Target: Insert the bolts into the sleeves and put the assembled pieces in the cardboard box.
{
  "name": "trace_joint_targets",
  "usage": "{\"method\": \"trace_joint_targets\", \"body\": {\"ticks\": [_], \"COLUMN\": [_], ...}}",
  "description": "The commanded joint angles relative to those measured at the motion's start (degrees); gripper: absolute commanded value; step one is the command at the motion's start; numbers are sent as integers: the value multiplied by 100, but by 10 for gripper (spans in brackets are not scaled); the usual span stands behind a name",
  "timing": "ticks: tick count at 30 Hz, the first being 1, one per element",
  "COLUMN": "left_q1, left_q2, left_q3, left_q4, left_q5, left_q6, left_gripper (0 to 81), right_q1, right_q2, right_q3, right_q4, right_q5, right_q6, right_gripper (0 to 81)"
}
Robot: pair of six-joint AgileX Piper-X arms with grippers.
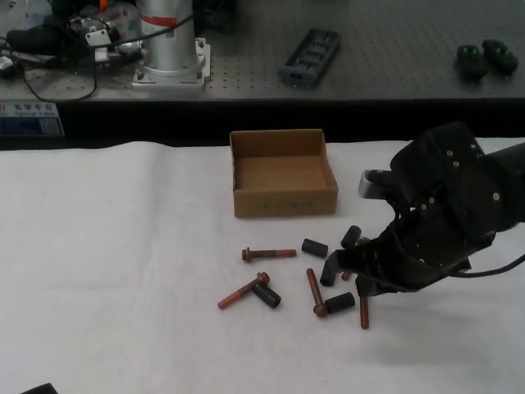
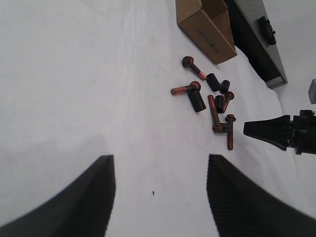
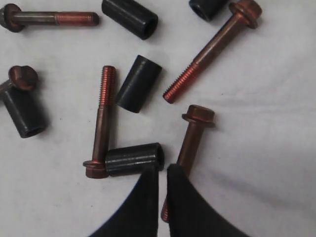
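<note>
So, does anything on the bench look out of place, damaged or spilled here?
Nothing stands out. The copper-coloured threaded bolts and short black cylindrical sleeves lie loose and scattered on the white cloth, which fits the task at this stage. The open brown cardboard box stands upright and looks undamaged beyond them.

— What is lying by the right gripper (image 3: pixel 162 170)?
— A bolt (image 3: pixel 194 140) is passing under its fingers (image 3: pixel 192 207), which are sitting nearly together. A black sleeve (image 3: pixel 133 159) is touching the head of a second bolt (image 3: pixel 101 116).
— And beyond?
— Another sleeve (image 3: pixel 139 83) is lying between that one and a third bolt (image 3: pixel 212 49), on white cloth (image 3: pixel 266 123).
</note>
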Motion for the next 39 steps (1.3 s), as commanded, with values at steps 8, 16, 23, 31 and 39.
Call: {"method": "trace_joint_targets", "body": {"ticks": [8,16,23,31,39], "left_q1": [0,0,0,0,0], "left_q2": [0,0,0,0,0], "left_q3": [-63,-63,-63,-63,-63], "left_q4": [-32,-32,-32,-32,-32], "left_q5": [-137,-137,-136,-148,-271], "left_q6": [-35,-35,-24,-29,-29], "left_gripper": [407,407,407,407,407], "right_q1": [17,17,17,17,17], "right_q2": [355,361,361,361,431], "right_q3": [-426,-645,-645,-645,-645], "right_q4": [-33,482,998,915,559], "right_q5": [-19,33,370,369,369], "right_q6": [-185,-527,-526,-289,143], "right_gripper": [55,87,318,268,268]}}
